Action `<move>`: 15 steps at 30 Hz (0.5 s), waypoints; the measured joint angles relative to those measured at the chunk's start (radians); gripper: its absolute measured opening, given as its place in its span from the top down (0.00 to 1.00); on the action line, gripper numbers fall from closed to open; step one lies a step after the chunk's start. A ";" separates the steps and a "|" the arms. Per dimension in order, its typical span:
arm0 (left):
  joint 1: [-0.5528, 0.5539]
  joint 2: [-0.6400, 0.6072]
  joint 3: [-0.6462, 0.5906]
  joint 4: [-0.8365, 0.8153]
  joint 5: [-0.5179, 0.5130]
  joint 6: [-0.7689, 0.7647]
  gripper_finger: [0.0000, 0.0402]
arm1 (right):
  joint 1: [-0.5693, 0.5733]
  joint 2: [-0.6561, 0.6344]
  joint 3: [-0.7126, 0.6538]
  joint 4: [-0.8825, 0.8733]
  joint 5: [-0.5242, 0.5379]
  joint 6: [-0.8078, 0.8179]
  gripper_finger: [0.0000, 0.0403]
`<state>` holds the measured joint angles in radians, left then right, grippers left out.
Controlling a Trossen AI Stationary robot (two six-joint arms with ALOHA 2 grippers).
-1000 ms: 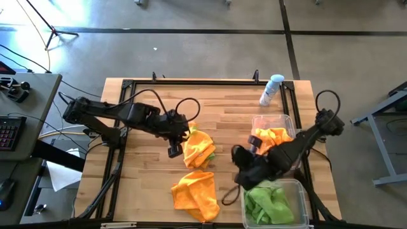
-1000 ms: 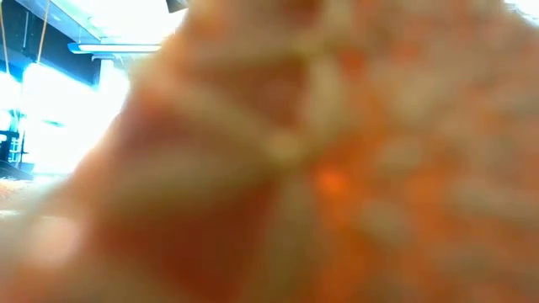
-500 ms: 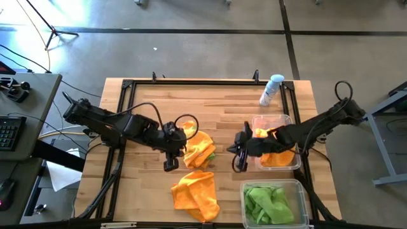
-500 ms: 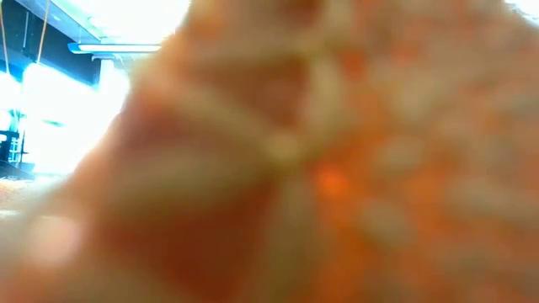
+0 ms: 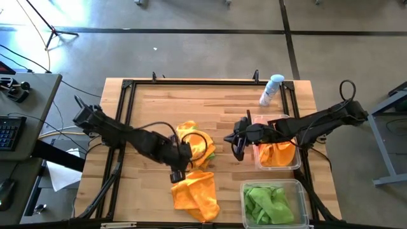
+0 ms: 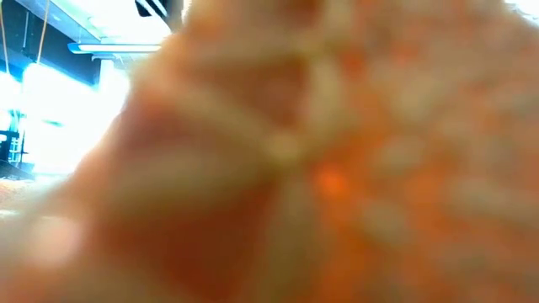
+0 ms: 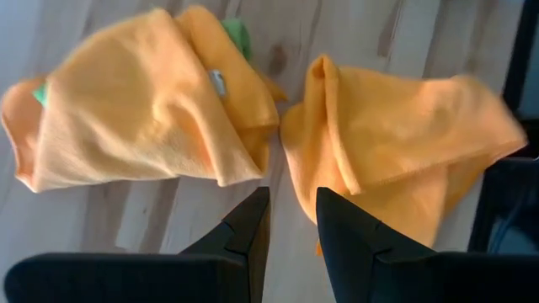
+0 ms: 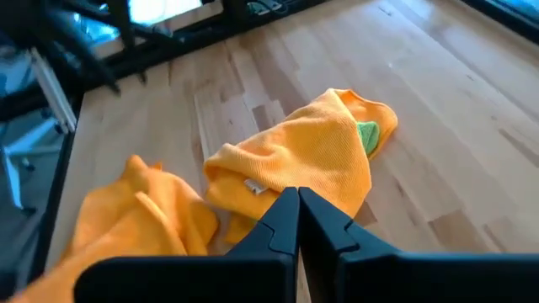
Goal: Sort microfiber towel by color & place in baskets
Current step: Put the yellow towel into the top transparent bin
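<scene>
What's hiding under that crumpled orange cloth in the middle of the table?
A bit of lime green cloth peeks out from under the middle orange cloth. How much green lies beneath, or whether anything else does, is covered.

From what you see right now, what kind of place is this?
Probably a robotics lab or workshop: a wooden table with a black frame on a bare concrete floor, and a desk with a keyboard beside it.

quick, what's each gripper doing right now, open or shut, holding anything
Left gripper: open, holding nothing, above the gap between two orange towels.
Right gripper: shut, holding nothing.
</scene>
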<state>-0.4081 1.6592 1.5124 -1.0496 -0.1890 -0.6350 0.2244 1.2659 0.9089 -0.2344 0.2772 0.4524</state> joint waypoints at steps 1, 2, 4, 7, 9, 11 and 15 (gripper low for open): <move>-0.007 0.014 0.000 0.001 0.000 0.000 0.78 | -0.002 0.000 0.000 0.000 0.000 0.026 1.00; -0.013 0.028 0.000 0.001 0.000 0.000 0.78 | -0.002 0.000 0.000 0.000 0.001 0.047 1.00; -0.025 0.054 0.000 0.004 0.002 0.000 0.78 | -0.002 0.000 0.000 0.000 0.000 0.080 1.00; -0.048 0.088 0.000 0.038 0.003 0.000 0.78 | 0.000 0.000 0.000 0.000 -0.003 0.121 1.00; -0.069 0.111 0.000 0.084 0.003 -0.001 0.78 | 0.000 0.000 0.000 0.000 -0.009 0.142 1.00; -0.093 0.135 0.000 0.132 0.003 -0.006 0.78 | 0.000 0.000 0.000 0.000 -0.017 0.159 1.00; -0.138 0.194 0.000 0.224 0.003 -0.010 0.78 | 0.000 0.000 0.000 0.010 -0.030 0.179 1.00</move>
<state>-0.5459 1.8527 1.5124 -0.8256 -0.1861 -0.6445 0.2241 1.2659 0.9092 -0.2249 0.2472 0.6319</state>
